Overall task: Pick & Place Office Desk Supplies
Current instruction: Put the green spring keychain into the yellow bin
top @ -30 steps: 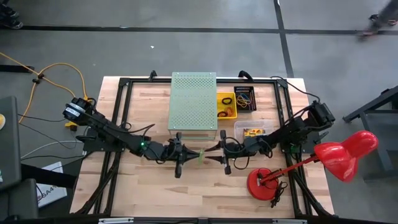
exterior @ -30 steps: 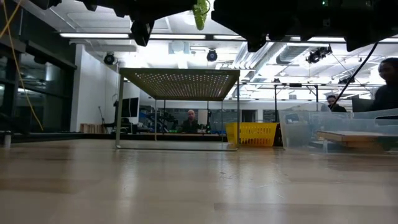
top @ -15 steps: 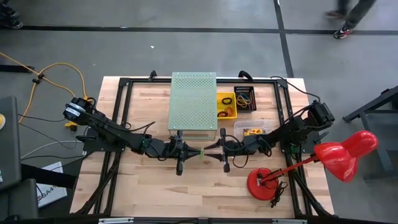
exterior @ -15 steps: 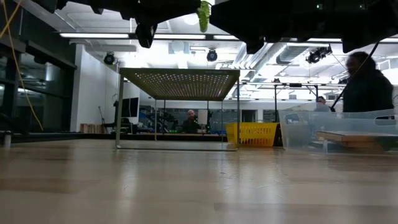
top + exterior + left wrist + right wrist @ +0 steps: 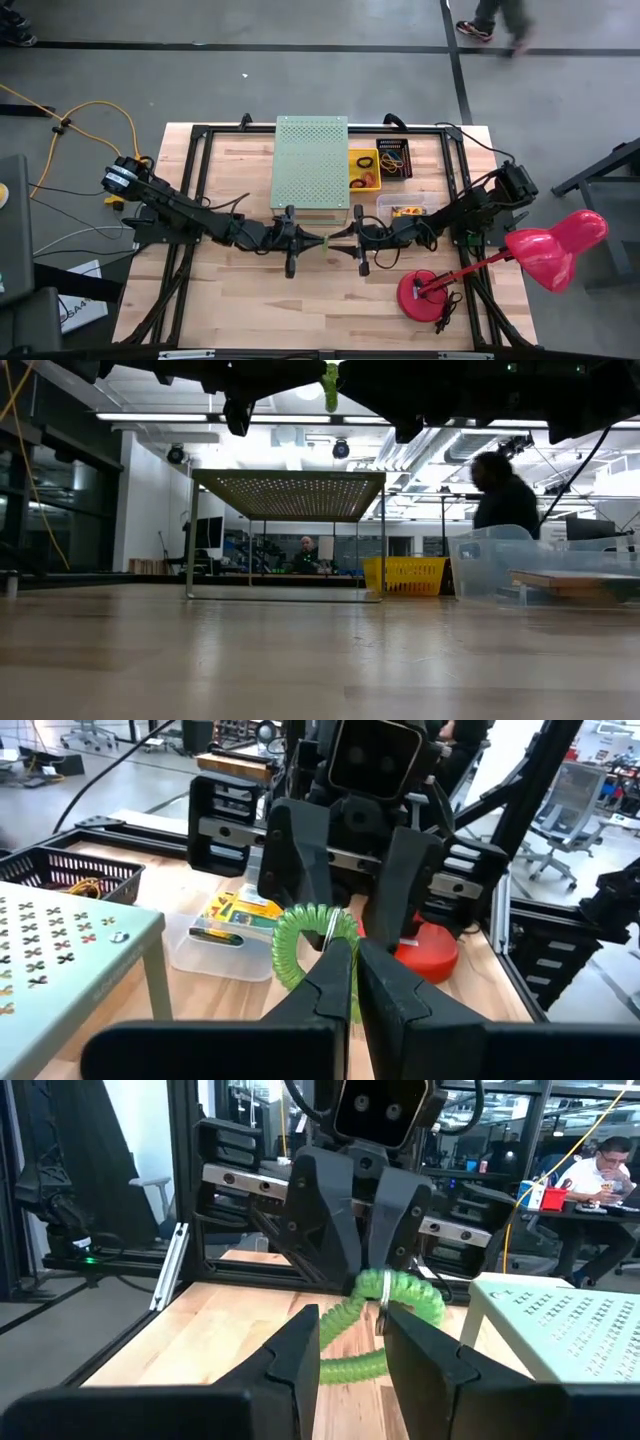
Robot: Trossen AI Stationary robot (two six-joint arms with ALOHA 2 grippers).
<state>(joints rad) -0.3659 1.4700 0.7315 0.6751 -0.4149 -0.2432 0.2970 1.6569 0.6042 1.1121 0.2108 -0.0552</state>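
1. The two arms meet nose to nose in the middle of the high view, just below the large pale-green perforated box, above the wooden table.
2. The left end effector has its fingers pressed narrow together on a green coiled band; in the left wrist view the coil stands up just behind the closed finger tips.
3. The right end effector faces it from the right side of the frame. Its fingers are partly apart, and in the right wrist view the green coil hangs between and in front of them. I cannot tell if they touch it.
4. In the low view the green band shows at the top centre of the frame, hanging high over the table.
5. To the right of the perforated box lie a yellow tray with band loops and a black tray with more loops.
6. Below them a clear bin holds a yellow-and-green crayon box.
7. A pink desk lamp stands in the lower right of the high view, with its red base on the table.
8. A person stands in the room behind the table, at the right of the low view.
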